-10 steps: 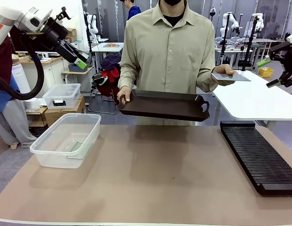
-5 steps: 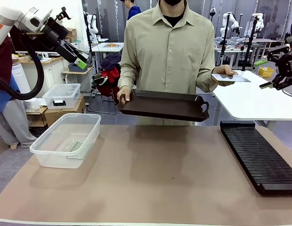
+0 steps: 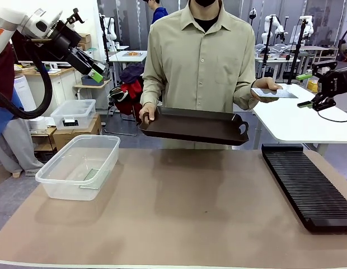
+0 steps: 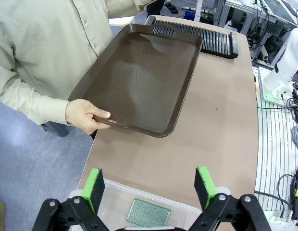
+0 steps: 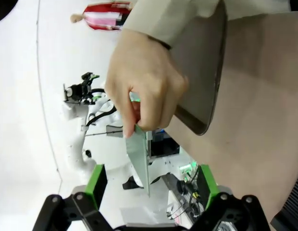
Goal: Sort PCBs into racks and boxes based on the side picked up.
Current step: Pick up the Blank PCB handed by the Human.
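The person's hand (image 3: 265, 84) holds out a thin PCB (image 3: 272, 93) flat at the far right, above the white side table. My right gripper (image 3: 305, 89) stands open just right of that board, jaws facing it. In the right wrist view the PCB (image 5: 138, 156) shows edge-on, pinched by the hand (image 5: 144, 82), a little ahead of my open right gripper (image 5: 151, 185). A second green PCB (image 4: 149, 212) lies in the clear box (image 3: 78, 165), under my open left gripper (image 4: 150, 187). My left gripper (image 3: 95, 73) hangs high at the left. The black rack (image 3: 305, 185) lies at the table's right.
The person's other hand (image 4: 86, 115) holds a dark brown tray (image 3: 193, 124) over the table's far edge. A small lidded clear box (image 3: 73, 114) sits behind the left side. A white table (image 3: 302, 120) stands at the far right.
My right gripper has moved left, closer to the PCB in the person's hand. The left arm, tray and box have stayed put.
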`<state>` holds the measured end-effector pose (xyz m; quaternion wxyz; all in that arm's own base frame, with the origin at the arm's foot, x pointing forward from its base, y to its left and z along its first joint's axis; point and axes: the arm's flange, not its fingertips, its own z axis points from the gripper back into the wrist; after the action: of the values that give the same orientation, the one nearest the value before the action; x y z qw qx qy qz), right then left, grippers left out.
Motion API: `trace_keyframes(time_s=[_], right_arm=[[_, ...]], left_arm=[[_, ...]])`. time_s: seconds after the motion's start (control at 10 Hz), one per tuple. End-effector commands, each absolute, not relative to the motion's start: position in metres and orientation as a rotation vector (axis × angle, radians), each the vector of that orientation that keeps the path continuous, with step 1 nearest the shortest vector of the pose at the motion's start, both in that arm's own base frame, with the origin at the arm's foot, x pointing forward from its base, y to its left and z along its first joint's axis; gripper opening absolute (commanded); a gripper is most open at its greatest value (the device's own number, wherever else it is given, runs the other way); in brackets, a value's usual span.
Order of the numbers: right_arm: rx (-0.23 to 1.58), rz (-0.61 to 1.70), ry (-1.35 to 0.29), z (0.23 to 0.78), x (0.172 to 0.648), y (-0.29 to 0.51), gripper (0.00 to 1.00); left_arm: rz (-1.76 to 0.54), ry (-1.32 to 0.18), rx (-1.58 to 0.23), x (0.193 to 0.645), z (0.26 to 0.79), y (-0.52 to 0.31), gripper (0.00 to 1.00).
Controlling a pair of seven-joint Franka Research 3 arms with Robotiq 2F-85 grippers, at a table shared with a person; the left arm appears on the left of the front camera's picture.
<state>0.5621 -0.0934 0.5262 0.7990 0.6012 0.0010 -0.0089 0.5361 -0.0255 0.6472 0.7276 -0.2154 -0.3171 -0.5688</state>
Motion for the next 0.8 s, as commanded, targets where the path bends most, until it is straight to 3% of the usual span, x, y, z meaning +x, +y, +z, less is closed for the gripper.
trace_keyframes(time_s=[0.0,0.7], right_arm=[[1.356,0.052,0.048,0.531,0.573,-0.093,1.00],[1.439,0.152,0.126,0.523,0.585,-0.065,1.00]], left_arm=[[-1.253,-0.697,-0.473,0.536,0.646,-0.026,1.00],[-1.253,-0.697,-0.473,0.536,0.646,-0.026,1.00]])
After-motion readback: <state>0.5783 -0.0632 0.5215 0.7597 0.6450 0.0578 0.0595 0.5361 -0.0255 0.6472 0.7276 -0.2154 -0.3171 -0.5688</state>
